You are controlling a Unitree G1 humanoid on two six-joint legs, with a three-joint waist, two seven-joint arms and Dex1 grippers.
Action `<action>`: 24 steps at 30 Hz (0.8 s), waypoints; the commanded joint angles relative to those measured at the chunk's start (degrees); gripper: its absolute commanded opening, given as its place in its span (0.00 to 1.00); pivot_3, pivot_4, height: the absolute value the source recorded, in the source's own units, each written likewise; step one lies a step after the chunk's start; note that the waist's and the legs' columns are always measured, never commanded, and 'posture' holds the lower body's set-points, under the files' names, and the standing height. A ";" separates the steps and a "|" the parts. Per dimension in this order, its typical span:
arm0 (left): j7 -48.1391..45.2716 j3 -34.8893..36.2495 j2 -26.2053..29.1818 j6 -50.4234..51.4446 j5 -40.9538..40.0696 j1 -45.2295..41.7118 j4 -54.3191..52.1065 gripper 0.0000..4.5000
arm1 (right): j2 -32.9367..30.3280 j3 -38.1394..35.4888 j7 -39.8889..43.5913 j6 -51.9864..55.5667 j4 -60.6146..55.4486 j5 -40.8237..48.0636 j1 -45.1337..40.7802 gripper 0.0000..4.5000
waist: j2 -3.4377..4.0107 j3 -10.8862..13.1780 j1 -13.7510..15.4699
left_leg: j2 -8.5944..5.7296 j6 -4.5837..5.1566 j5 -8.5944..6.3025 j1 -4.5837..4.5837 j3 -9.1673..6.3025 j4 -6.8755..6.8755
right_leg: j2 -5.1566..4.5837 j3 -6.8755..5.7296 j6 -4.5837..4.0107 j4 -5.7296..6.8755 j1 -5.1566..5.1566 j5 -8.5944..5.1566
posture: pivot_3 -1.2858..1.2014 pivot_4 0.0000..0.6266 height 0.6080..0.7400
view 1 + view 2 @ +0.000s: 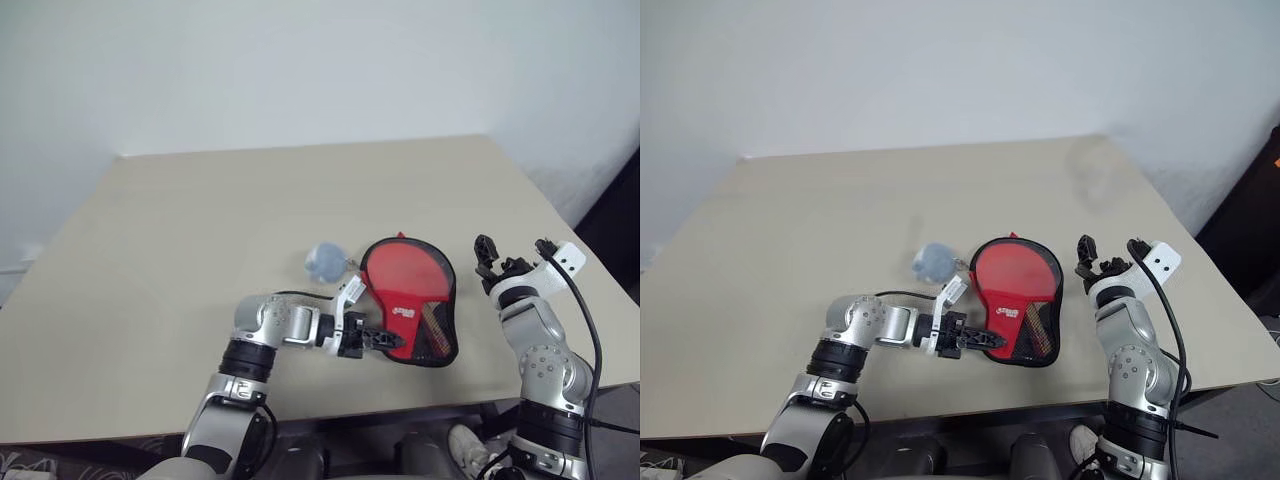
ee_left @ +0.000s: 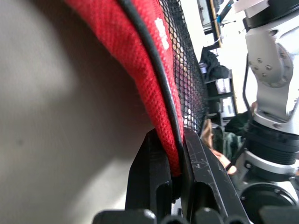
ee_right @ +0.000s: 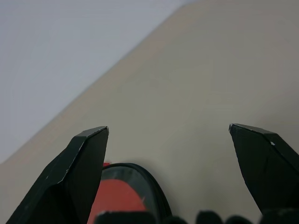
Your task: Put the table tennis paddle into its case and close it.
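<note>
The case lies flat on the table, red fabric with black trim, a white logo and a black mesh part at its near end. My left gripper reaches in from the left and is shut on the case's near edge; the left wrist view shows the red fabric and black trim pinched between the two fingers. A brownish strip shows behind the mesh, but I cannot tell the paddle apart from the case. My right gripper hangs open and empty just right of the case, above the table.
A small bluish-grey fluffy lump sits on the beige table just left of the case's far end. The table's front edge runs close below my left arm, and its right edge passes near my right arm.
</note>
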 commanded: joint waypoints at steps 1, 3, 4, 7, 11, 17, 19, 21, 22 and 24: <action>-1.51 -3.06 1.18 2.92 -2.82 1.05 -4.73 0.01 | 0.04 0.16 0.00 -0.80 -1.41 -0.33 -0.63 1.00 | 0.00 0.00 0.00 | 0.00 0.00 0.00 0.00 0.00 0.00 | 0.00 0.00 0.00 0.00 0.00 0.00 | 0.52 0.00 1.00; -2.28 -3.74 2.17 3.99 -4.73 2.31 -9.22 0.01 | -0.07 0.37 0.13 -0.50 -1.48 -0.52 -0.54 1.00 | 0.01 0.00 -0.14 | 0.00 0.00 0.00 -0.01 0.00 -0.01 | 0.00 0.02 0.00 0.01 -0.02 0.00 | 0.52 0.00 1.00; -2.14 -3.22 2.44 4.47 -5.53 2.97 -10.92 0.01 | -0.19 0.47 0.20 -0.33 -1.49 -0.62 -0.52 1.00 | 0.01 0.01 -0.13 | 0.00 -0.01 0.00 -0.01 0.00 -0.02 | 0.00 0.03 -0.01 0.01 -0.03 0.00 | 0.52 0.00 1.00; -2.15 -1.45 3.07 6.24 -8.27 4.93 -15.78 0.01 | -0.32 0.38 0.29 0.39 -1.60 -0.34 -0.56 1.00 | 0.01 0.01 -0.12 | 0.00 -0.01 0.01 -0.02 -0.01 -0.01 | 0.00 0.03 -0.01 0.01 -0.03 0.01 | 0.52 0.00 1.00; -0.38 -1.95 4.09 7.44 -12.36 7.71 -20.28 0.01 | -0.72 0.32 0.26 1.75 -2.37 -0.05 -0.20 1.00 | 0.02 0.01 -0.09 | 0.00 -0.02 0.01 -0.02 0.00 -0.01 | 0.00 0.02 -0.01 0.01 -0.02 0.00 | 0.52 0.00 1.00; 7.61 -4.35 4.33 7.44 -21.71 15.15 -26.05 0.01 | -0.94 0.68 0.01 4.53 -5.14 0.29 2.29 1.00 | 0.03 0.01 0.05 | 0.00 -0.02 0.01 -0.03 -0.02 -0.02 | -0.01 0.04 -0.02 0.01 -0.05 0.00 | 0.52 0.00 1.00; 10.77 -4.95 4.42 7.44 -26.45 17.62 -26.92 0.01 | -0.90 0.93 -0.19 5.64 -6.03 0.23 3.11 1.00 | 0.03 0.01 0.09 | 0.00 -0.02 0.01 -0.03 -0.02 0.00 | -0.01 0.03 -0.02 0.01 -0.03 0.00 | 0.52 0.00 1.00; 14.49 -4.74 4.29 7.44 -31.36 19.63 -27.06 0.01 | -0.78 1.09 -0.50 6.60 -7.27 0.32 3.82 1.00 | 0.04 0.01 0.08 | 0.00 -0.02 0.00 -0.02 -0.02 0.00 | -0.01 0.03 -0.03 0.01 -0.03 -0.01 | 0.52 0.00 1.00; 16.76 -4.56 3.93 7.44 -33.74 20.89 -27.11 0.01 | -0.78 1.10 -0.61 7.10 -7.86 0.47 4.26 1.00 | 0.04 0.01 0.08 | 0.00 -0.02 0.00 -0.03 -0.02 0.00 | -0.01 0.04 -0.03 0.01 -0.04 -0.01 | 0.52 0.00 1.00; 21.19 -4.61 3.60 7.44 -37.76 22.87 -27.76 0.01 | -0.90 0.97 -0.72 8.19 -8.69 0.76 4.85 1.00 | 0.05 0.01 0.10 | 0.00 -0.02 0.00 -0.04 -0.02 -0.01 | -0.02 0.04 -0.03 0.01 -0.05 -0.01 | 0.52 0.00 1.00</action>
